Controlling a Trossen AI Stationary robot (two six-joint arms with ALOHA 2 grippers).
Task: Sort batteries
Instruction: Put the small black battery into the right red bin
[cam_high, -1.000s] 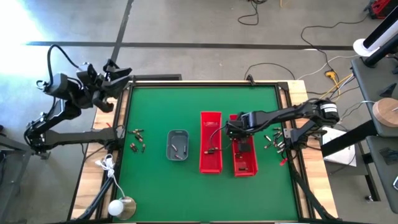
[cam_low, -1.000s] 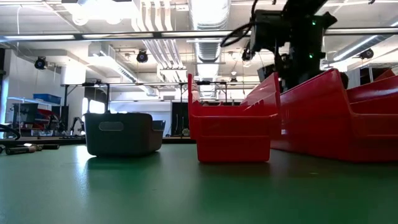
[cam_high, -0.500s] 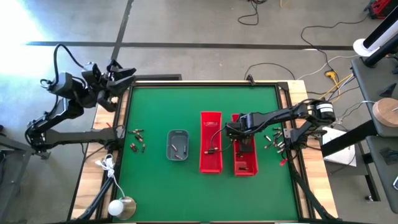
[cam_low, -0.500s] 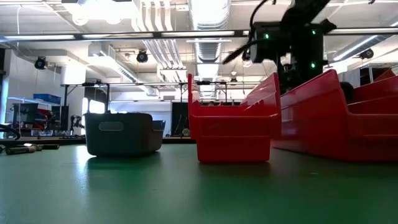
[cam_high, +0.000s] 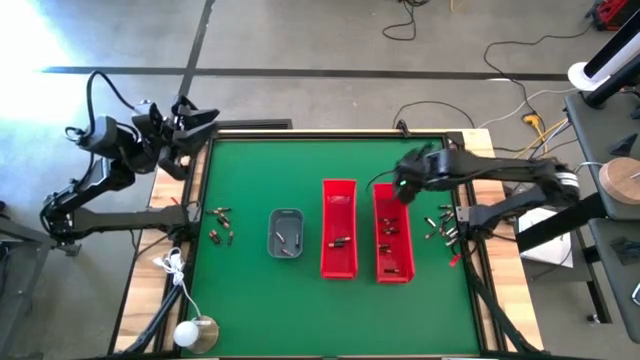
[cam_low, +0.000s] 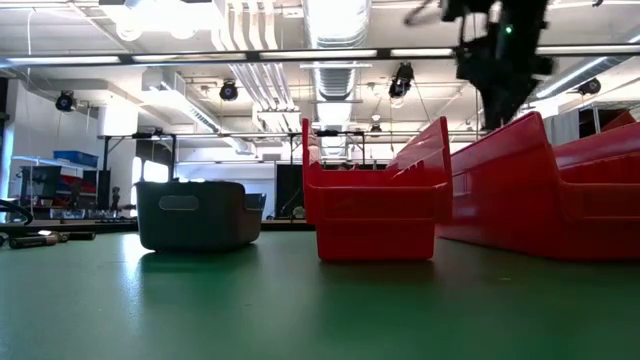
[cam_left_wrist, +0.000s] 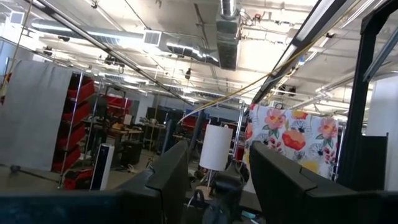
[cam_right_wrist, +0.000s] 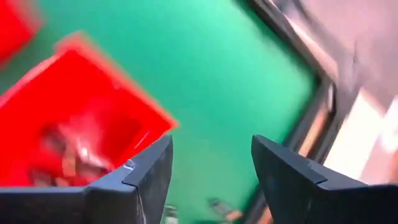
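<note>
Two long red bins (cam_high: 339, 228) (cam_high: 393, 240) stand side by side right of the table's middle, each with a few batteries (cam_high: 340, 242) (cam_high: 392, 236) on its floor. More batteries lie loose on the green mat at the left (cam_high: 222, 224) and by the right edge (cam_high: 440, 222). My right gripper (cam_high: 405, 186) hangs open above the far end of the right bin (cam_right_wrist: 68, 118), nothing between its fingers (cam_right_wrist: 149, 177); it shows high up in the low view (cam_low: 497, 92). My left gripper (cam_high: 195, 113) waits open, raised beyond the table's far left corner (cam_left_wrist: 217, 180).
A small grey tray (cam_high: 286, 232) with a few batteries stands left of the red bins. A white cable runs in from the edge to a round object (cam_high: 196, 334) on the mat at the near left corner. Bare green mat (cam_high: 300, 170) stretches along the far edge.
My right gripper has risen out of the right red bin and gone toward the table's far edge and a little to the right, rolling its wrist as it went. The bins and batteries have stayed where they were.
</note>
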